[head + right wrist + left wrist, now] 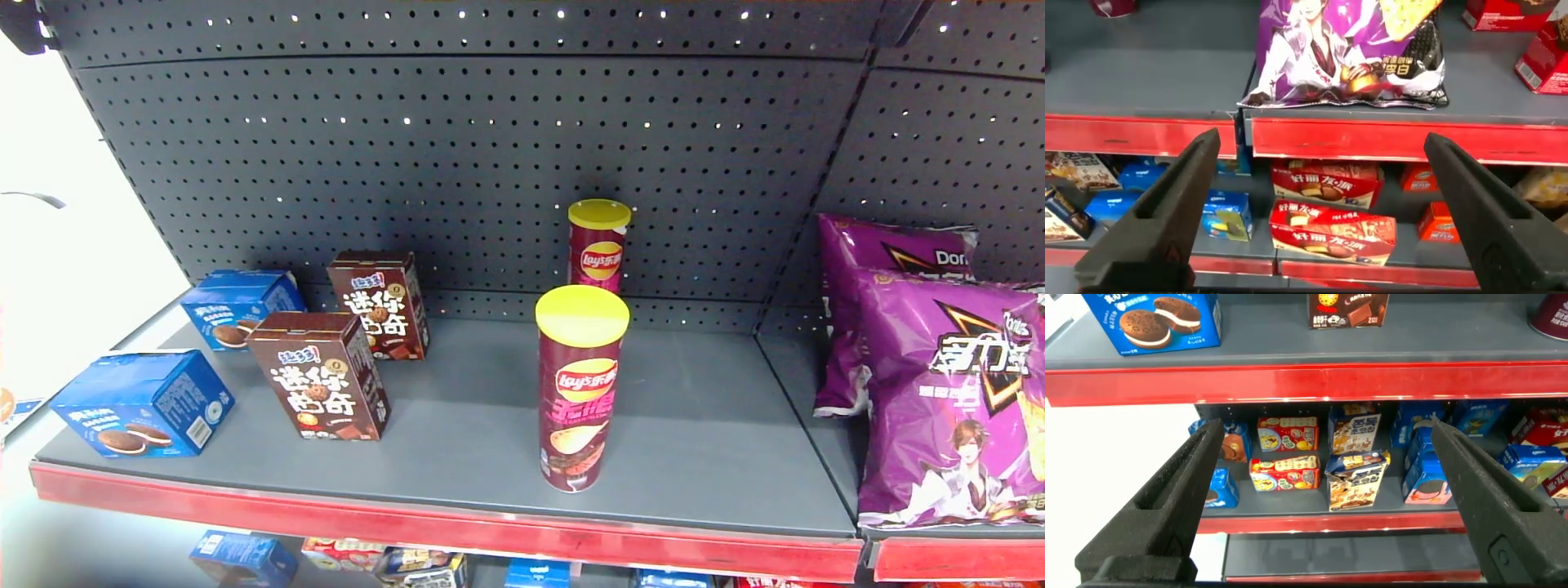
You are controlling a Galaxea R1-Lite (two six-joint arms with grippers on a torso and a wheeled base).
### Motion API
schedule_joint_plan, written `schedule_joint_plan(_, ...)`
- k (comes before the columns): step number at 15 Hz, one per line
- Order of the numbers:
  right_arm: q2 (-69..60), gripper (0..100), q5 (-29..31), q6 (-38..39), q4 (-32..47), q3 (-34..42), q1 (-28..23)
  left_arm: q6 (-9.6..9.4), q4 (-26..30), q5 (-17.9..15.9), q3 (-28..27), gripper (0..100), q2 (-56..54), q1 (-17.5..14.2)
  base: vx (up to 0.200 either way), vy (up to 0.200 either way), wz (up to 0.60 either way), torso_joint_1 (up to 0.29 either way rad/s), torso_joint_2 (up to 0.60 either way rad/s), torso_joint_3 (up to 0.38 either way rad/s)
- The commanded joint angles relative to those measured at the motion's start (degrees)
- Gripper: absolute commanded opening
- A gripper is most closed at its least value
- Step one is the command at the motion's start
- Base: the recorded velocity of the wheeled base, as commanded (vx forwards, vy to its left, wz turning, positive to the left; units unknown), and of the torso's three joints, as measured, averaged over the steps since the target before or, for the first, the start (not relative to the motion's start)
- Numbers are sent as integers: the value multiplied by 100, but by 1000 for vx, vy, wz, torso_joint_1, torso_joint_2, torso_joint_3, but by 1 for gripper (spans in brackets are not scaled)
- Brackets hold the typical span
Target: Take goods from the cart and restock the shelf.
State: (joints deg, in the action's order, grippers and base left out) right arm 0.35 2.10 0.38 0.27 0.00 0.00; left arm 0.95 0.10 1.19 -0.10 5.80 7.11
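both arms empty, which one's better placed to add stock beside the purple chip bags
Right, likely. The right pincer is open and empty, facing the shelf edge just below the purple chip bag. The left pincer, also open, faces the blue cookie box end.

My L gripper (pixel 1327 429): jaws spread wide, two black fingers (pixel 1167 498) running fwd, tips well apart, flat inner faces turned toward each other. My R gripper (pixel 1323 137): same pose, fingers (pixel 1486 212) splayed wide, tips well apart. Both wrists approx level, pointing fwd, each gripper's fingers at even height w/ each other.
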Motion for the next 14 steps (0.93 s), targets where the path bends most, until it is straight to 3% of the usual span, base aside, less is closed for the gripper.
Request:
schedule_joint_plan(1, -18, 100, 1, -3, 0, 0, 0, 2, -1, 4, 1, 100, 9, 1, 0, 0, 0, 0, 0, 0)
schedule_joint_plan(11, -18, 100, 1, -3, 0, 0, 0, -25, -1, 4, 10, 100, 9, 1, 0, 0, 0, 0, 0, 0)
schedule_joint_plan(12, -18, 100, -8, -3, 0, 0, 0, -218, -19, -76, 10, 100, 9, 1, 0, 0, 0, 0, 0, 0)
schedule_joint_plan(14, -18, 100, -8, -3, 0, 0, 0, -429, -19, -286, 10, 100, 9, 1, 0, 0, 0, 0, 0, 0)
